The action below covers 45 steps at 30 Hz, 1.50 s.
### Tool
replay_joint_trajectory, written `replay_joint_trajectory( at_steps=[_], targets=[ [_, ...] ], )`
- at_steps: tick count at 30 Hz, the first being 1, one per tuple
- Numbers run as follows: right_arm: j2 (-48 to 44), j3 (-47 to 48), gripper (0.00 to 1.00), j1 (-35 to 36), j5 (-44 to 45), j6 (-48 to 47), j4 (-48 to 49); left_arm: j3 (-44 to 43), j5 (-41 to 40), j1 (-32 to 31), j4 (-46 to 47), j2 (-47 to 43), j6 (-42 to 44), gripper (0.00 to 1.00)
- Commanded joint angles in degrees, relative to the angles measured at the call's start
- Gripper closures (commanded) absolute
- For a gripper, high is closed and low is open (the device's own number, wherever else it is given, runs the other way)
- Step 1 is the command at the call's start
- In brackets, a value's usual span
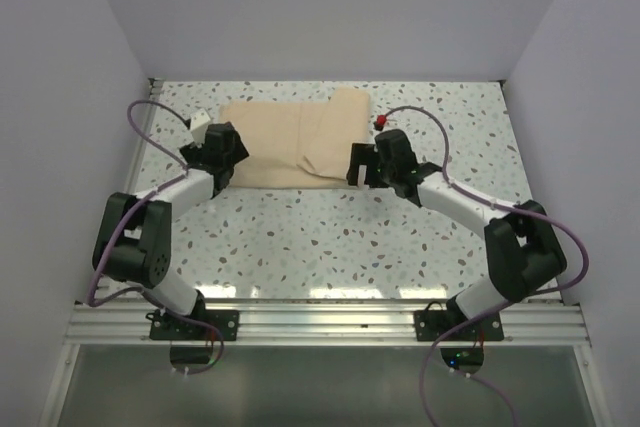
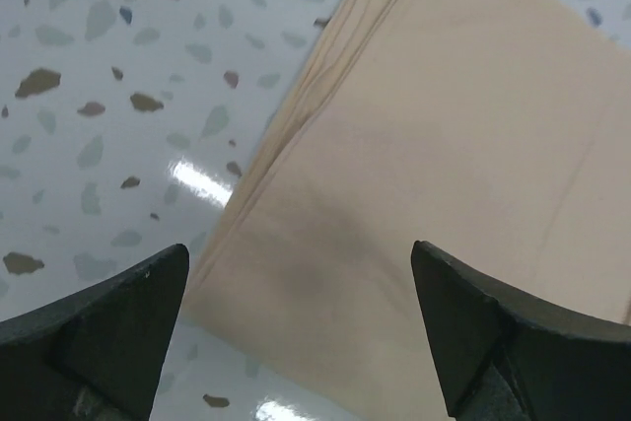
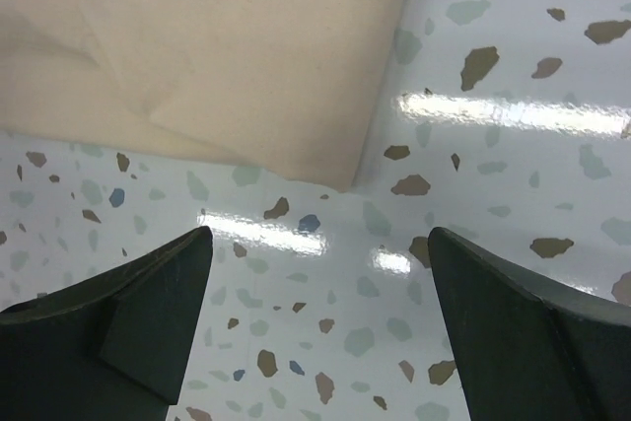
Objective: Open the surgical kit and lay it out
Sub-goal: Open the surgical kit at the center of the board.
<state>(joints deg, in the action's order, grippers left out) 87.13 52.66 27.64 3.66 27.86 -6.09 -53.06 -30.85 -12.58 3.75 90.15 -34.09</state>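
Left tool [image 2: 296, 283] is hovering with jaws spread wide over the left corner of the folded tan cloth [image 1: 285, 147]. Right tool [image 3: 320, 273] is gaping empty just off its right corner. That cloth is lying closed toward the far side of the speckled table [image 1: 300, 237].

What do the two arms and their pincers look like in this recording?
The left arm and right arm share black joint housings and white tubular links. A purple cable loops along each. The left pincer and right pincer are matte black, with broad wedge-shaped fingers.
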Motion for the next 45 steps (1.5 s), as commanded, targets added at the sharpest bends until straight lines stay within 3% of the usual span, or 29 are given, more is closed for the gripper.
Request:
replay_joint_trajectory(
  at_steps=[1,7,11,21,24,26,28,29,31,37,45],
  targets=[
    [1.3,7.8,0.04,4.3,4.9,-3.5,-6.0,5.1,3.8,1.0,2.5,2.5,-5.2,0.01],
    [5.1,19.4,0.02,11.9,10.1,-4.3,-10.8,8.9,6.7,1.0,5.4,2.6,-6.0,0.01],
    [16.4,32.0,0.02,15.8,14.9,-6.6,-15.3,11.3,7.4,1.0,6.8,0.9,-5.2,0.01],
    [36.4,51.9,0.06,16.6,24.1,-8.0,-21.4,15.5,5.2,1.5,7.0,-6.5,-2.0,0.0],
    [39.7,55.3,0.17,16.5,25.3,-8.3,-22.0,17.1,6.2,2.2,8.1,-7.4,-2.2,0.01],
    [41.6,57.2,0.33,16.6,25.6,-8.6,-22.6,17.2,6.3,2.5,8.3,-7.1,-2.1,0.01],
    [42.9,58.0,0.58,16.6,25.9,-9.0,-22.7,17.2,6.3,2.7,8.2,-6.2,-2.2,0.01],
    [43.0,58.3,0.8,16.5,26.0,-9.1,-23.2,16.9,6.4,2.8,8.0,-6.0,-2.2,0.01],
    [42.9,58.3,1.0,16.4,26.6,-9.2,-23.4,16.9,6.3,2.8,8.0,-6.0,-2.2,0.0],
    [35.1,53.7,1.0,16.1,35.0,-8.5,-23.0,15.2,5.8,2.9,6.5,-3.6,-2.3,0.01],
    [21.2,38.8,1.0,10.2,45.5,-5.1,-19.5,12.2,5.5,2.9,4.2,-0.6,-2.4,0.03]
  ],
)
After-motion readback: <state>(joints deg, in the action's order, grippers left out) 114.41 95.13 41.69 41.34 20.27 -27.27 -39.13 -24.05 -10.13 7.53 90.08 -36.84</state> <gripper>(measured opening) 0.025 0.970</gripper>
